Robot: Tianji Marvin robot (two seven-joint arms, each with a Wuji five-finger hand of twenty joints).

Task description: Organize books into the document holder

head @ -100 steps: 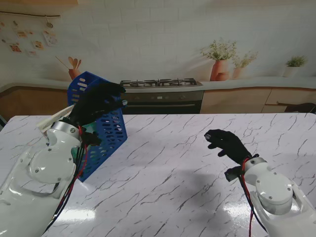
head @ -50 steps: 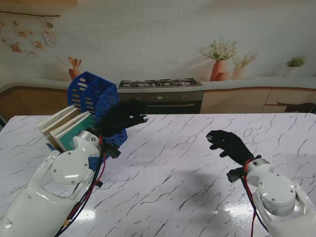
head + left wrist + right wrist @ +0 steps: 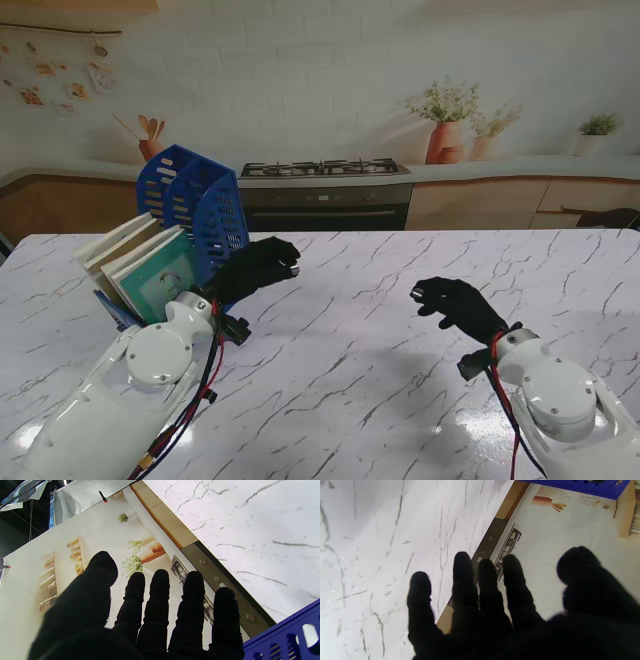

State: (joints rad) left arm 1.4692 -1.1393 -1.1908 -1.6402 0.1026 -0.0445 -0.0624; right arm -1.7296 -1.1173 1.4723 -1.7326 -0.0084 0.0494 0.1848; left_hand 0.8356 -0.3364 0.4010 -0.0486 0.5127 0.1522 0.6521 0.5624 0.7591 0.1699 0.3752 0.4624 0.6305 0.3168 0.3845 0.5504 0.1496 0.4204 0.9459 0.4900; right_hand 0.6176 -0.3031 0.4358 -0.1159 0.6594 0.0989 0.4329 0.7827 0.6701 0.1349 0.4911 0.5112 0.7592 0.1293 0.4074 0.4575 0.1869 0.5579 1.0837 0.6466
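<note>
The holder [image 3: 205, 215] is at our left on the far part of the bench [image 3: 380, 330]. It is blue with slots and stands upright on its base, its tall curved dividers pointing up. The books [image 3: 140, 270] lean in it on its left side, tilted to the left, with their long axis rising toward the far left; the front cover with a green picture faces us.

Our left hand [image 3: 255, 268] is just to the right of the holder, low over the bench, and reaches to the right. Its fingers [image 3: 160, 597] are straight and a little apart, and they hold nothing. The left wrist view shows a blue corner of the holder beside the hand. Our right hand [image 3: 452, 300] hangs over the bench at the right, well apart from the holder, pointing to the far left. Its fingers [image 3: 462, 580] are loosely spread, a little curled, and empty.

One second ago the left hand was up in front of the upright holder. Half a second ago the holder was upright as well, with the hand higher against it. Now the hand is lower and free. The right hand has moved only a little.
</note>
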